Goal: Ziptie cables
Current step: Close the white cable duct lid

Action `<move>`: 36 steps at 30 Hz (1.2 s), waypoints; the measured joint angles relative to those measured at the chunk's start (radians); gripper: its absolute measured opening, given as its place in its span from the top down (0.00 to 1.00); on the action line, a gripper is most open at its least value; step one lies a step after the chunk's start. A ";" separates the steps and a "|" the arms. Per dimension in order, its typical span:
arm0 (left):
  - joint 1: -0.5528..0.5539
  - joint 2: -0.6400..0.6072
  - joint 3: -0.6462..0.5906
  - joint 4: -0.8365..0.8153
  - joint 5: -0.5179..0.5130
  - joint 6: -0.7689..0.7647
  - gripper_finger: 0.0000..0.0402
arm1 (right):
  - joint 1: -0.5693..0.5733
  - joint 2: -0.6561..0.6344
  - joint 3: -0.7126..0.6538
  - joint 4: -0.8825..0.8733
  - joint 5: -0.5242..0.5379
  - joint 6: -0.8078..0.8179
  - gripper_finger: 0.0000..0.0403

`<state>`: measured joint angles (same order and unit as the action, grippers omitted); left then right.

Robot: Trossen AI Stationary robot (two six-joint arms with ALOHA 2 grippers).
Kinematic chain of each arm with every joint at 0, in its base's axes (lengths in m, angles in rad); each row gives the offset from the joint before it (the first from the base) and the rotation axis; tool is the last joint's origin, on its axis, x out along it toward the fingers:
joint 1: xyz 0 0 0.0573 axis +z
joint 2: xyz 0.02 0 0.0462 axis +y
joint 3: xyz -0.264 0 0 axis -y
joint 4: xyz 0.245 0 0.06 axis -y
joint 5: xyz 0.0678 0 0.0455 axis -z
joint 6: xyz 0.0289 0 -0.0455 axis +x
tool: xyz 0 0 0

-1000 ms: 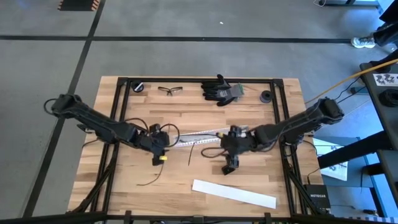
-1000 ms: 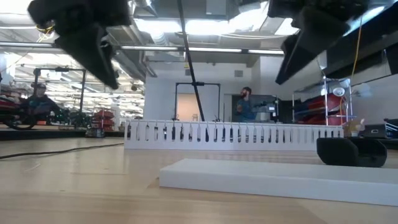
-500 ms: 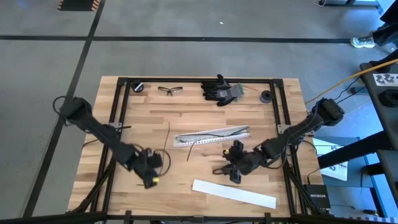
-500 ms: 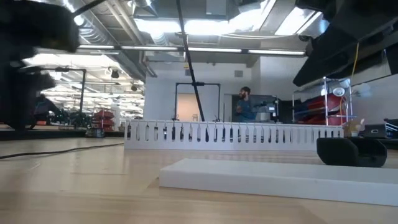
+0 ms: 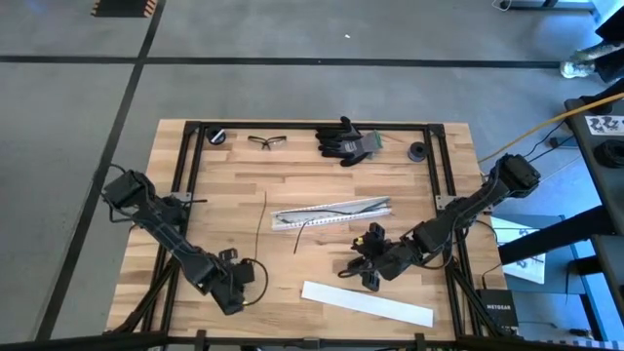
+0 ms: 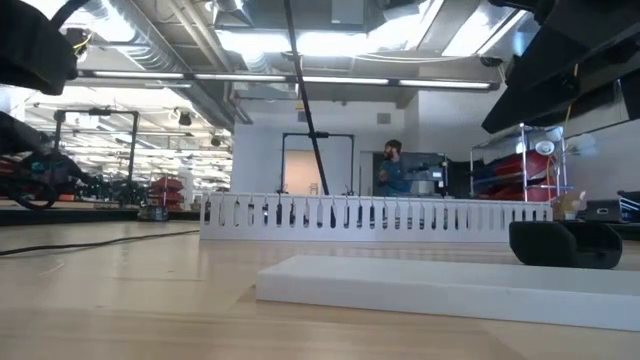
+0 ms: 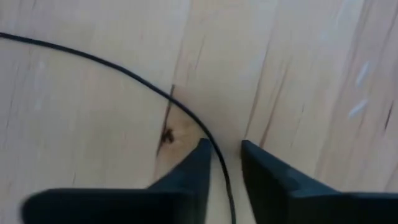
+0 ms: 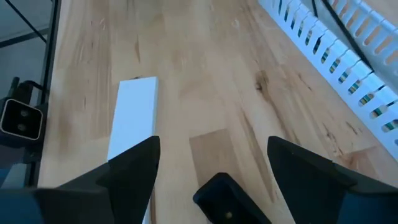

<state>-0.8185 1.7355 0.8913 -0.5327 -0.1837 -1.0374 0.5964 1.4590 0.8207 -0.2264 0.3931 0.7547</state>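
Black ziptie (image 7: 186, 112): lying between left gripper (image 7: 222, 163) tips, narrowly apart
Grip: closing squarely before lifting
Right gripper (image 8: 211, 165): waiting wide at five o'clock

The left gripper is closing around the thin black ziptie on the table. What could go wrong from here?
The ziptie lies flat on the wood between the left gripper fingers, so they may slip off it or scrape the table. It is stiff and curved, so it might spring away. The right gripper waits, open, near the white strip.

An industrial workshop: exposed ceiling ducts (image 6: 200, 90), concrete floor (image 5: 292, 88), wooden workbench (image 5: 312, 185).
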 joint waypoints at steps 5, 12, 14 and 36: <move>-0.023 0.014 0.000 0.006 0.001 0.036 0.98 | 0.000 0.000 0.000 0.000 0.011 0.006 0.29; -0.082 0.027 0.123 -0.030 0.093 0.169 1.00 | 0.000 0.034 0.000 0.000 0.042 0.008 0.29; -0.107 0.029 0.193 -0.045 0.149 0.207 1.00 | 0.000 0.052 0.000 -0.002 0.042 0.008 0.29; -0.404 0.138 0.299 0.074 0.573 -0.130 1.00 | 0.000 0.116 0.002 0.047 -0.027 0.026 0.29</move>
<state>-1.2227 1.8737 1.1900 -0.4586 0.3893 -1.1679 0.5961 1.5749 0.8223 -0.1797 0.3660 0.7803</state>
